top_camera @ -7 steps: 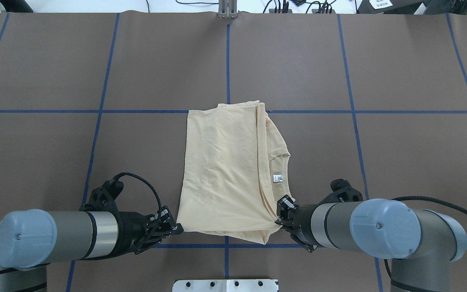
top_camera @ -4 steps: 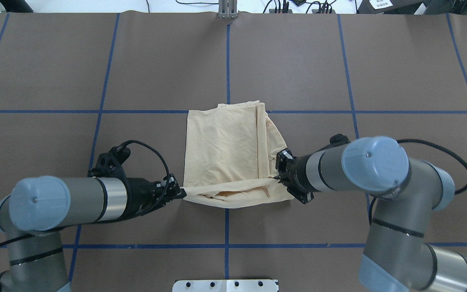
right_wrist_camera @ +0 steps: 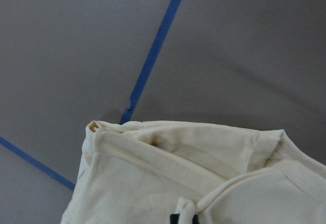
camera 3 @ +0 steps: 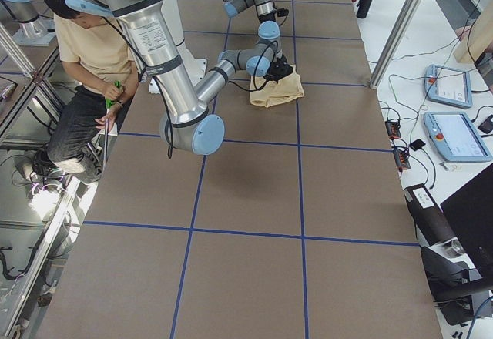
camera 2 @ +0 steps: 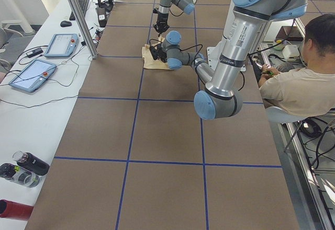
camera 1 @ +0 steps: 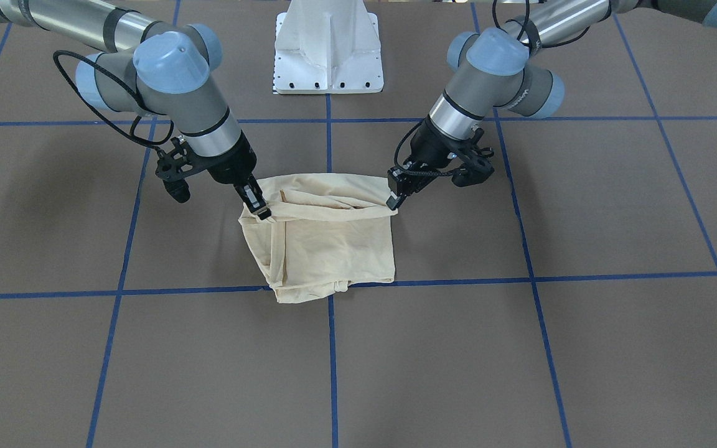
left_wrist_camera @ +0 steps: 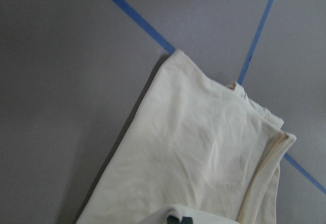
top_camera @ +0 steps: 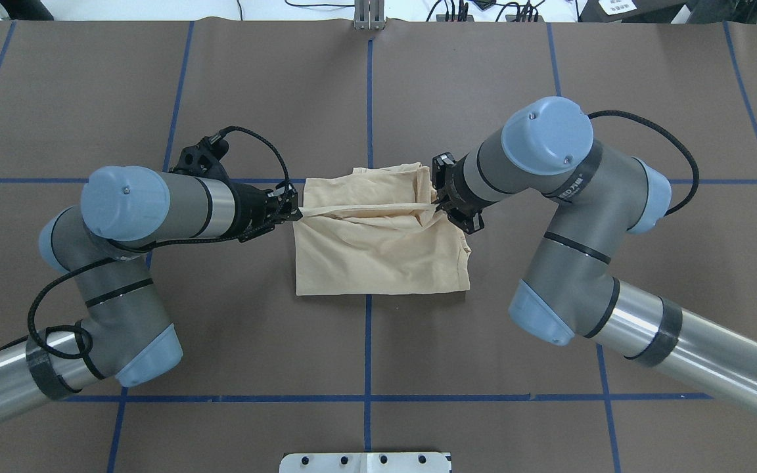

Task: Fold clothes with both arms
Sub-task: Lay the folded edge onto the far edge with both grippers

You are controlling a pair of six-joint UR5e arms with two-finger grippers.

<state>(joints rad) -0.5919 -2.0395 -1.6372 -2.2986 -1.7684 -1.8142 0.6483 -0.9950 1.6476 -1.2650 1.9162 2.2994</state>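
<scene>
The clothes are one pale cream T-shirt [top_camera: 378,253], folded, on the brown table; the side views show it as a small cream patch [camera 2: 151,58] [camera 3: 282,89]. Its lifted edge is stretched taut between both grippers, above the shirt's far half. My left gripper [top_camera: 295,211] [camera 1: 392,199] is shut on the edge's left end. At the right end, my right gripper [top_camera: 439,201] [camera 1: 260,209] is shut on the cloth. Each wrist view looks down on cream fabric [left_wrist_camera: 204,158] [right_wrist_camera: 204,178], with a dark fingertip [left_wrist_camera: 181,219] at the bottom edge. No print or label shows.
Blue tape lines [top_camera: 368,92] cross the table in a grid. The white pedestal base [camera 1: 327,50] stands on the robot's side. A seated person [camera 2: 301,86] [camera 3: 85,46] is beside the table. Tablets [camera 2: 32,74] [camera 3: 456,135] and bottles [camera 2: 21,170] lie on side benches.
Both arms swung away from the robot, carrying the shirt's near edge up and over toward its far edge. The shirt's footprint is now about half as long.
</scene>
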